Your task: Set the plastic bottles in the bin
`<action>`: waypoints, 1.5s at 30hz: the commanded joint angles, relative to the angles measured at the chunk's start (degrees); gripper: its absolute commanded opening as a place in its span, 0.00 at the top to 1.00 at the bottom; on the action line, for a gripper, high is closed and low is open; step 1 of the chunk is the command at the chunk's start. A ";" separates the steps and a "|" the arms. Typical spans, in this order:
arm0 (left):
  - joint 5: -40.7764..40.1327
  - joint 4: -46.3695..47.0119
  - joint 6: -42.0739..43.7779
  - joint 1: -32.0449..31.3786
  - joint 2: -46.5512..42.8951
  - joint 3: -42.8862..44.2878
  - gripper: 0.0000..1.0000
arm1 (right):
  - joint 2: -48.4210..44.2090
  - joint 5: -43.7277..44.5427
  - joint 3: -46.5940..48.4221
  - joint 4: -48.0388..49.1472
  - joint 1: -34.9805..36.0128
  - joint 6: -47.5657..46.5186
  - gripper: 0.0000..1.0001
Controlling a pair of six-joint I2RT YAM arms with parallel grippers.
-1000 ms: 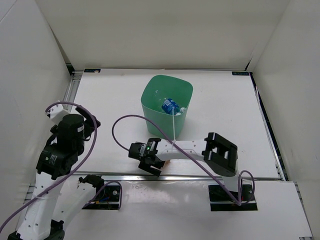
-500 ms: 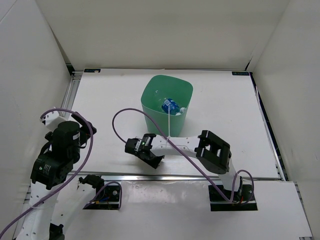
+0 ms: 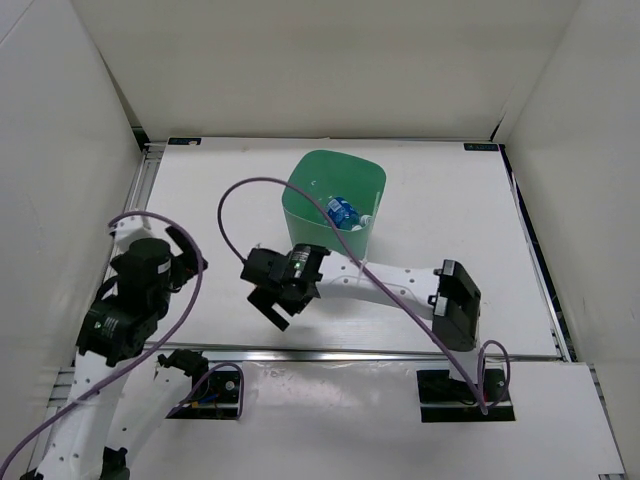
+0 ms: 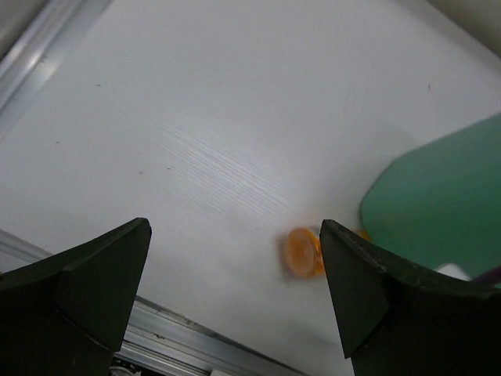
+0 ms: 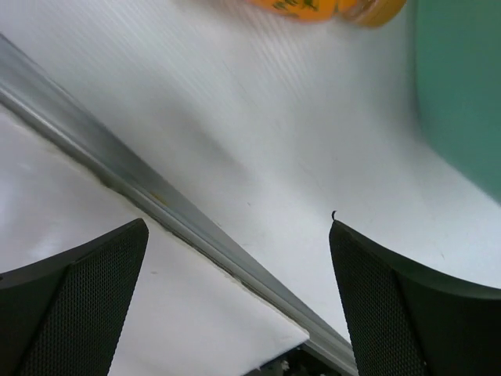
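The mint-green bin (image 3: 310, 190) stands at the middle of the table, with a blue-labelled clear bottle (image 3: 342, 212) inside. The short orange bottle (image 4: 304, 252) lies on its side on the table beside the bin (image 4: 438, 196). It also shows at the top edge of the right wrist view (image 5: 329, 6), next to the bin wall (image 5: 462, 94). In the top view the right arm hides it. My right gripper (image 3: 268, 308) (image 5: 239, 227) is open and empty, near-left of the bin. My left gripper (image 3: 188, 255) (image 4: 235, 235) is open and empty, pointed toward the orange bottle from the left.
An aluminium rail (image 3: 350, 352) runs along the table's near edge and shows in both wrist views (image 5: 156, 196) (image 4: 47, 258). White walls enclose the table on three sides. A purple cable (image 3: 235, 190) loops over the right arm near the bin.
My right gripper has swung left and a little farther from the near edge, with its elbow shifting right. My left arm moved toward the near edge, then back out toward the right.
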 commanded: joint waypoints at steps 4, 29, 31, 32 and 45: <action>23.92 15.65 9.50 0.26 7.09 -11.47 0.00 | -10.51 1.43 13.26 -0.98 -0.34 3.50 0.00; 34.23 33.45 -16.41 1.58 56.31 5.82 0.00 | -42.68 15.41 16.87 -5.19 -4.30 10.73 0.00; 34.23 32.05 -17.91 2.10 56.31 7.04 0.00 | -43.22 17.42 16.35 -5.20 -4.30 10.72 0.00; 33.53 30.30 -19.66 2.10 56.31 7.05 0.00 | -44.00 17.96 16.35 -5.20 -4.30 10.72 0.00; 31.25 24.85 -24.77 2.10 55.18 11.78 0.00 | -45.94 19.72 12.74 -5.20 -4.30 9.05 0.00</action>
